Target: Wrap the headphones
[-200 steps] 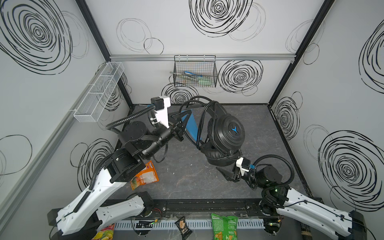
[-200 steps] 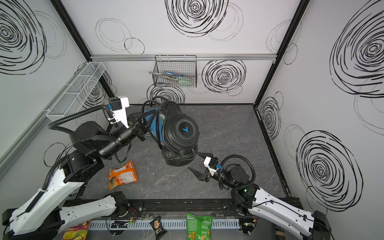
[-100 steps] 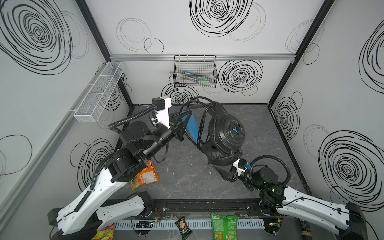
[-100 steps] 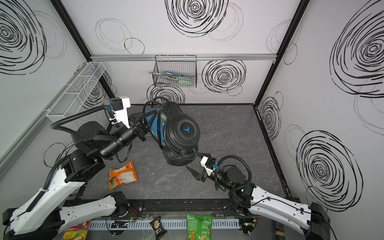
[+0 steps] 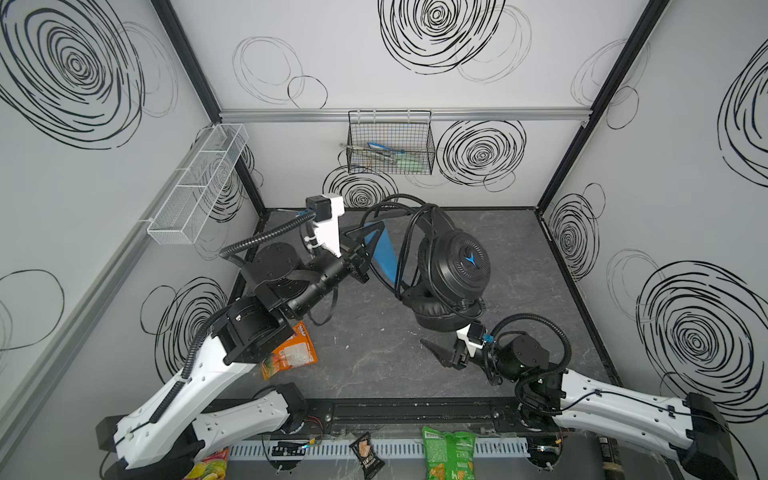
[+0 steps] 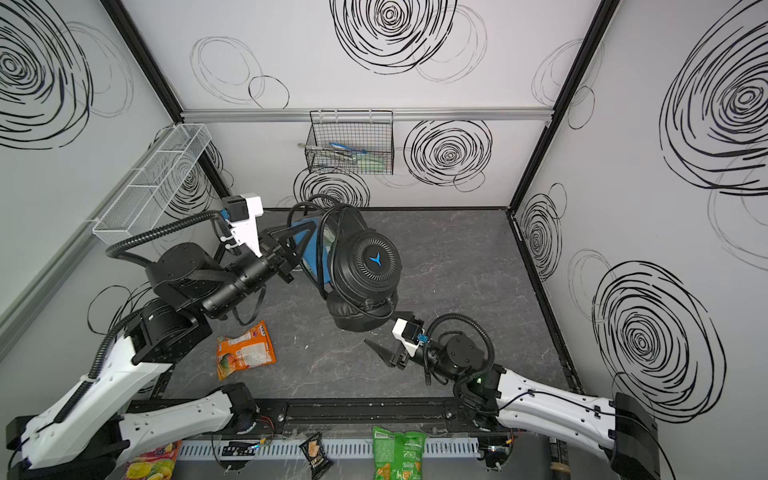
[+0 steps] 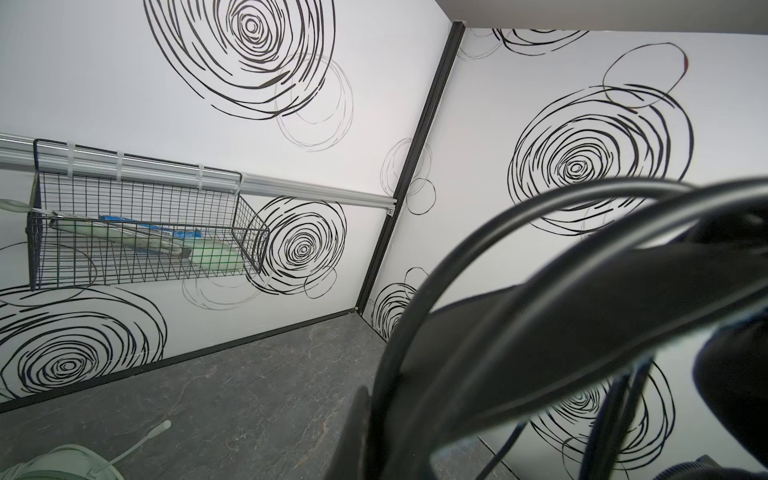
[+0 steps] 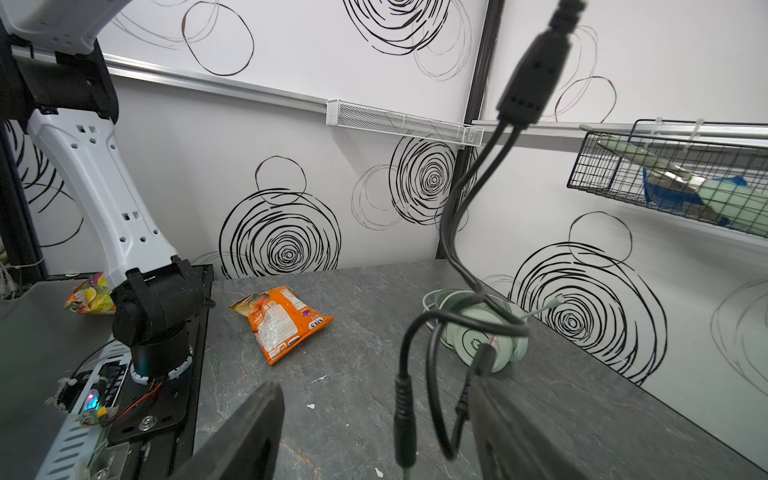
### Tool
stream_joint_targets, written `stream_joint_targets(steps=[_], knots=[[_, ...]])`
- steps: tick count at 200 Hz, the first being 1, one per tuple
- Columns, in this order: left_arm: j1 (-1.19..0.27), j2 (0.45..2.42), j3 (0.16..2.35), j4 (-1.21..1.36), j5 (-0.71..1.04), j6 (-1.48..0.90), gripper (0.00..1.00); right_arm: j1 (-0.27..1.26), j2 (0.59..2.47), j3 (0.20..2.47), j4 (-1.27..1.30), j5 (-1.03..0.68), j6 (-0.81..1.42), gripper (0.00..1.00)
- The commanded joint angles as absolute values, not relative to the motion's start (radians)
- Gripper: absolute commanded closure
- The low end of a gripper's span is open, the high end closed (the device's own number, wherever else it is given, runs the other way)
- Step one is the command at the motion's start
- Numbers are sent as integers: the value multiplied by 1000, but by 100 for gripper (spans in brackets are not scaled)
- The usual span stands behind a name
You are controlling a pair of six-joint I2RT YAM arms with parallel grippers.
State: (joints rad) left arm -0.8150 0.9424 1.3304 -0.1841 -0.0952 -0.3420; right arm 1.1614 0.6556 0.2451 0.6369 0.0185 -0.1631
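My left hand (image 5: 365,249) is pressed together on the blue-lined headband of the black headphones (image 5: 453,266). It holds them up above the table (image 5: 519,257), one ear cup facing upward and the other cushion below it. Their black cable (image 5: 405,249) loops over the headband in several turns.

My right hand (image 5: 434,353) stands wide apart and grips nothing. In the right wrist view the cable's forked end hangs down between my fingers (image 8: 249,436). Its two plugs (image 8: 405,419) dangle in the gap, one of them close to a finger; I cannot tell whether it touches.

The mint-green headphones (image 8: 482,332) lie flat on the table near the back wall, beyond the dangling cable, and are hidden in both top views.

To the right of the black pair the table is bare as far as the right wall and the back edge. An orange snack bag (image 5: 291,353) lies on the left side beside my left arm, well apart from my right hand. A wire basket (image 5: 390,145) hangs on the back wall, above the headphones.

My left arm rises from the front left corner and reaches toward the middle, wrist high. My right arm lies low along the front right. Its hand points left, just in front of and below the lower ear cushion.
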Motion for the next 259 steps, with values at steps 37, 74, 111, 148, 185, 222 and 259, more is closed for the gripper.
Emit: stream_joint_targets(steps=[37, 74, 111, 148, 185, 222, 259], knots=[[-809, 924, 1333, -58, -107, -401, 100, 1169, 743, 311, 733, 78, -175, 30], [-809, 922, 1328, -60, -107, -402, 100, 1171, 799, 349, 744, 73, -179, 34], [-809, 918, 1321, -54, -106, -406, 100, 1176, 826, 361, 764, 85, -182, 38], [-807, 918, 1322, -54, -109, -407, 100, 1178, 848, 361, 762, 94, -182, 57], [-801, 916, 1317, -44, -129, -416, 100, 1183, 854, 362, 732, 130, -182, 85], [-776, 915, 1294, -24, -150, -423, 100, 1191, 838, 352, 691, 173, -180, 100], [-717, 927, 1259, 13, -216, -479, 100, 1215, 812, 325, 661, 212, -157, 100]])
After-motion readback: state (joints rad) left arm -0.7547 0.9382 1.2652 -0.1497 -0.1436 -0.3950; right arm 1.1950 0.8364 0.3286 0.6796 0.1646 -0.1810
